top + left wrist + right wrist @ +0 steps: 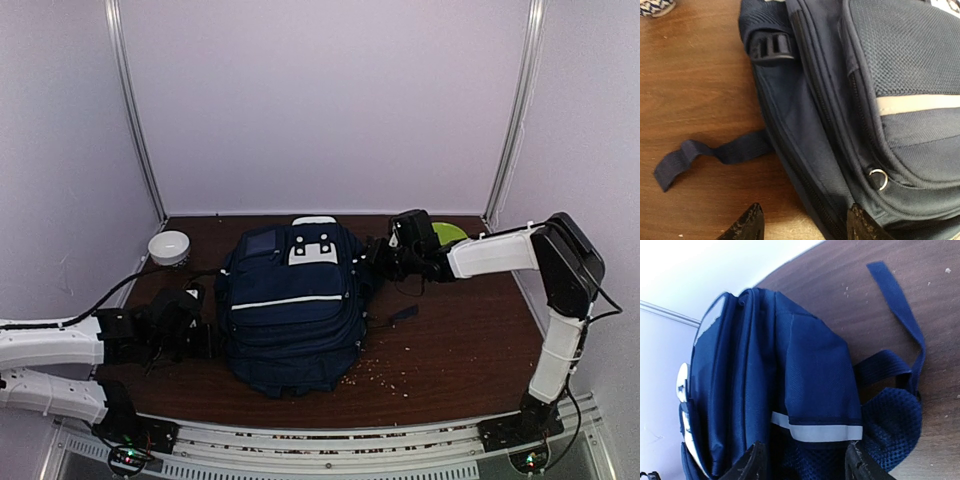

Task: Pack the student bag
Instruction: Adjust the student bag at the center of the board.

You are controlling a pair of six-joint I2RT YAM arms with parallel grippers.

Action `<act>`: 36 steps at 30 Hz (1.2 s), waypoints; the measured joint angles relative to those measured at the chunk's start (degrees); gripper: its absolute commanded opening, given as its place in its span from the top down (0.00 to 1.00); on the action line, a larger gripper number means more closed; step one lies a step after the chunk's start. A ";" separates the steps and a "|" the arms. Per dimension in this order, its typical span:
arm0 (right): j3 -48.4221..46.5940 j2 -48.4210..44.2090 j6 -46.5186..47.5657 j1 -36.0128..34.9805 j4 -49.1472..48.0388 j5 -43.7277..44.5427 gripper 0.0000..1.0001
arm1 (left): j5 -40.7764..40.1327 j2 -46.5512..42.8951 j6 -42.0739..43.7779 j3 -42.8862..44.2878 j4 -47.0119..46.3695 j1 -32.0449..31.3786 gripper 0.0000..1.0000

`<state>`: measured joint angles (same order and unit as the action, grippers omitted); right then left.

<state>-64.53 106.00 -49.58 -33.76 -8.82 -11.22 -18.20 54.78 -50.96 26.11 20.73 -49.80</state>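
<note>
The navy student bag (292, 305) lies flat in the middle of the brown table, white patch with buckles (312, 248) toward the back and its zips shut. My left gripper (200, 335) is open at the bag's left side; in the left wrist view its fingertips (747, 225) straddle the bag's edge seam (810, 165) near a metal ring (879, 178). My right gripper (385, 258) is half open and closing at the bag's upper right side; in the right wrist view it faces the side pocket with a white stripe (817, 432).
A white bowl (169, 246) stands at the back left. A yellow-green object (448, 233) lies behind the right wrist. Loose straps (705, 155) trail on the table on both sides (403, 313). Crumbs (385, 375) are scattered near the front right.
</note>
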 measured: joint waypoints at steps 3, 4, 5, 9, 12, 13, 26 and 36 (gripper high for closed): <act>-0.02 1.27 0.09 0.00 0.22 -1.22 0.96 | 2.01 3.13 0.04 0.02 -3.04 0.15 0.11; 0.26 1.31 -0.07 0.00 0.26 -1.42 1.00 | 2.71 4.20 0.17 0.04 -4.15 0.28 0.13; 0.83 1.25 -0.22 0.04 -0.07 -1.51 1.00 | 3.56 5.60 0.35 0.17 -5.01 0.42 0.15; 5.01 -1.38 0.37 0.28 -1.97 -0.44 1.00 | 6.95 13.49 1.95 2.73 -6.84 1.81 0.29; 9.18 -6.64 1.33 0.28 -2.10 0.72 1.00 | 9.73 20.50 3.45 5.97 -7.76 3.78 0.40; 11.06 -8.94 1.53 0.22 -2.21 0.96 1.00 | 10.71 22.93 4.20 7.34 -7.98 4.70 0.44; 32.57 -19.74 -6.08 -7.56 -11.43 7.65 1.00 | 13.29 44.50 10.05 31.87 -10.10 13.27 0.67; 31.69 -17.14 -10.21 -11.47 -14.29 9.81 0.69 | 11.06 43.87 13.73 37.92 -10.84 15.72 0.25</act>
<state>-32.84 88.86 -59.79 -45.23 -23.11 -1.41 -7.14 98.65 -37.23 64.03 9.89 -34.09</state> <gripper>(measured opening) 0.083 0.598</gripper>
